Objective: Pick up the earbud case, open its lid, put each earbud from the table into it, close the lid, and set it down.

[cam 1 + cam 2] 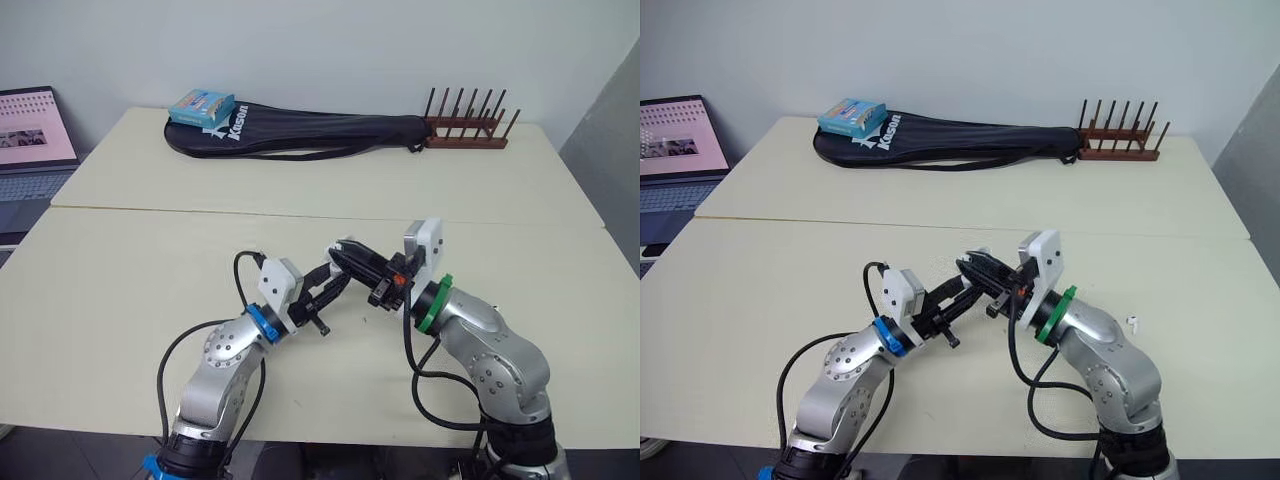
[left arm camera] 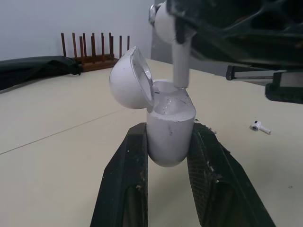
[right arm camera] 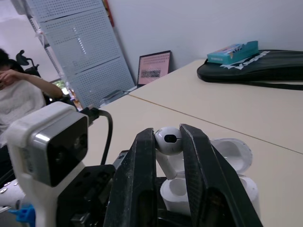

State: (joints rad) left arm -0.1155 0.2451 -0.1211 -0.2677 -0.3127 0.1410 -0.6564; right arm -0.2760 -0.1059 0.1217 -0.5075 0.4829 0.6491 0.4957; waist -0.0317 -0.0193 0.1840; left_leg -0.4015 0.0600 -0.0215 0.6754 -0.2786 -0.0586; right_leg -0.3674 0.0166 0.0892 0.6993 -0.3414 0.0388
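Left fingers clamped on the earbud case, lid flipped open btw. Right fingers pinch one earbud just over the left ones, stem tip at the case's slot. 2nd earbud lies on the tabletop, well off to the right fingers' outer side, untouched.

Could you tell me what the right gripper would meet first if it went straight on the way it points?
The right gripper would probably meet the open earbud case in the left gripper; its earbud hangs just over it.
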